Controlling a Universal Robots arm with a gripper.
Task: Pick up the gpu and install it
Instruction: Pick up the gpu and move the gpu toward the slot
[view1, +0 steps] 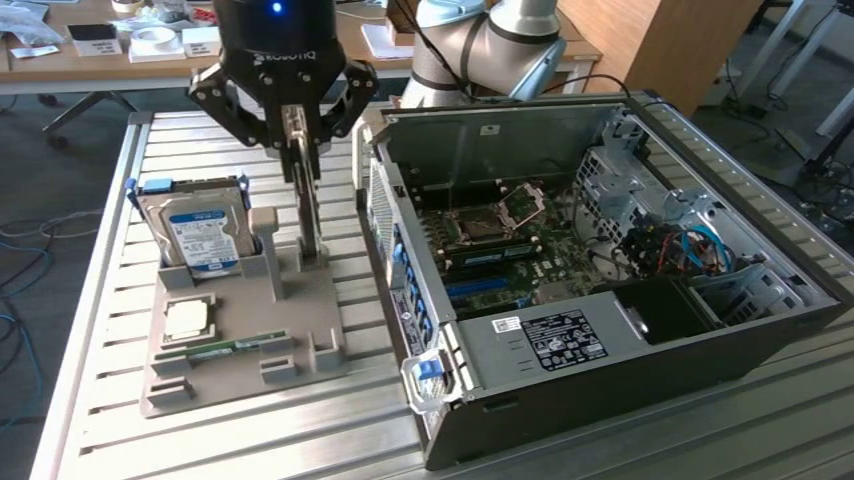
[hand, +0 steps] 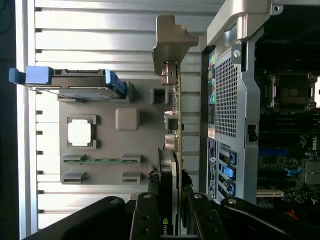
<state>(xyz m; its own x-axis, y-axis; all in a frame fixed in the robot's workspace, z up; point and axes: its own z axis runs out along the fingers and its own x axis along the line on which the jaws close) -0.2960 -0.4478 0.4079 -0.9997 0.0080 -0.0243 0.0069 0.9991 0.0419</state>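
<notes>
Claw (view1: 299, 138) clenched on the gpu (view1: 311, 215).
Card stands upright in the grey holder (view1: 234, 377) on the slatted surface (view1: 94, 330), just beside the open computer case (view1: 601, 415).

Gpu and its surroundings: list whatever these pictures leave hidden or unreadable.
- gpu: in the exterior view the hand covers its upper end. In the wrist view it stands edge-on, so its faces are unseen.
- hard drive: the label text is too small to read in the exterior view.
- computer case: the wrist view's edge cuts off its interior. In the exterior view the grey labelled cover hides the board beneath it.
</notes>
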